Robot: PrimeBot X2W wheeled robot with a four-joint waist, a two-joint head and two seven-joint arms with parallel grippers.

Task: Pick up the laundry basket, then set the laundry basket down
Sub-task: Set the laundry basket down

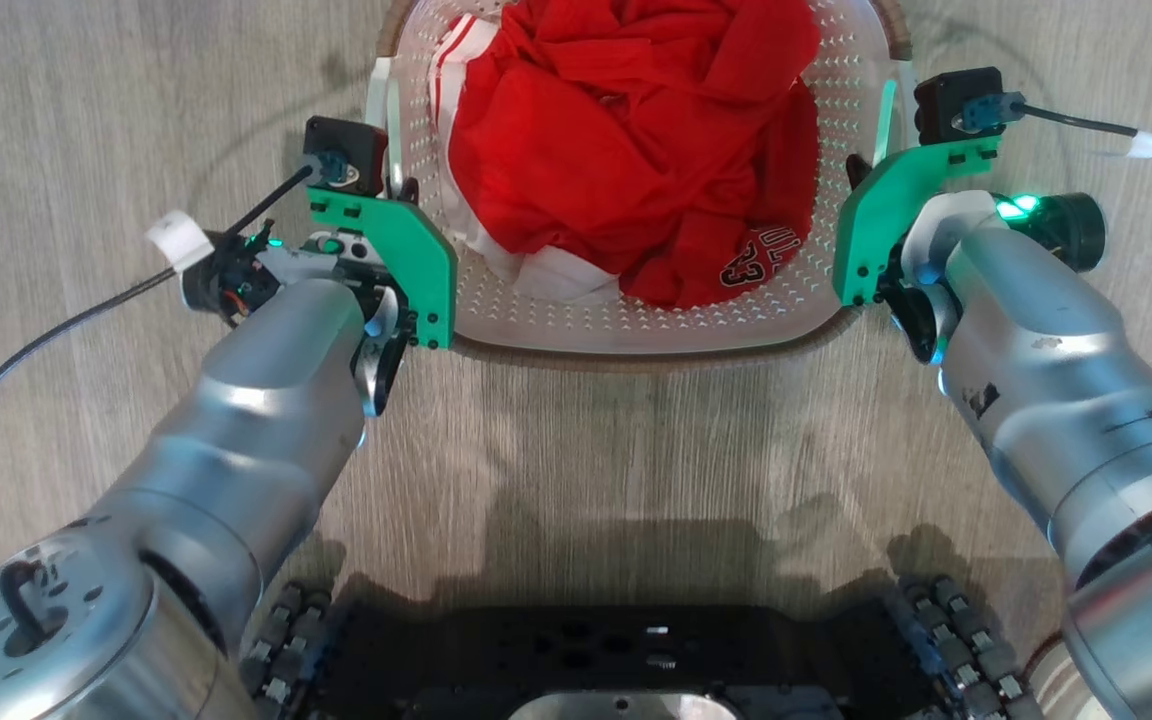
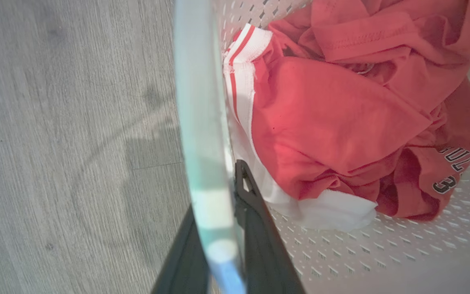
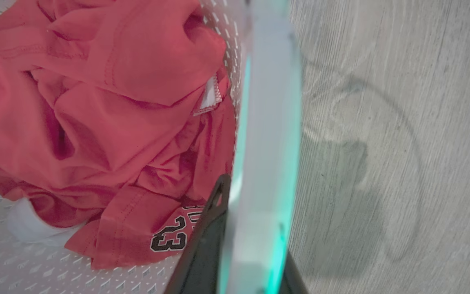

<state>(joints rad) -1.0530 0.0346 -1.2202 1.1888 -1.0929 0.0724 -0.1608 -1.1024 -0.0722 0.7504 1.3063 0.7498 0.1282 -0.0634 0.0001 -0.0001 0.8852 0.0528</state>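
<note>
The laundry basket (image 1: 636, 318) is white with perforated walls and a brown rim, and sits at the top middle of the head view. It holds crumpled red and white clothes (image 1: 626, 130). My left gripper (image 1: 406, 190) is shut on the basket's left handle (image 2: 202, 122), which runs between its two dark fingers (image 2: 255, 212). My right gripper (image 1: 858, 172) is shut on the right handle (image 3: 267, 122) in the same way, one dark finger (image 3: 210, 228) on the inside. The shadows of my grippers and their cables lie apart from them on the floor. The basket's far rim is cut off at the top.
Pale wood floor (image 1: 636, 450) surrounds the basket. My dark wheeled base (image 1: 616, 650) fills the bottom of the head view. A black cable (image 1: 36, 340) trails off the left wrist and another (image 1: 1106, 125) off the right.
</note>
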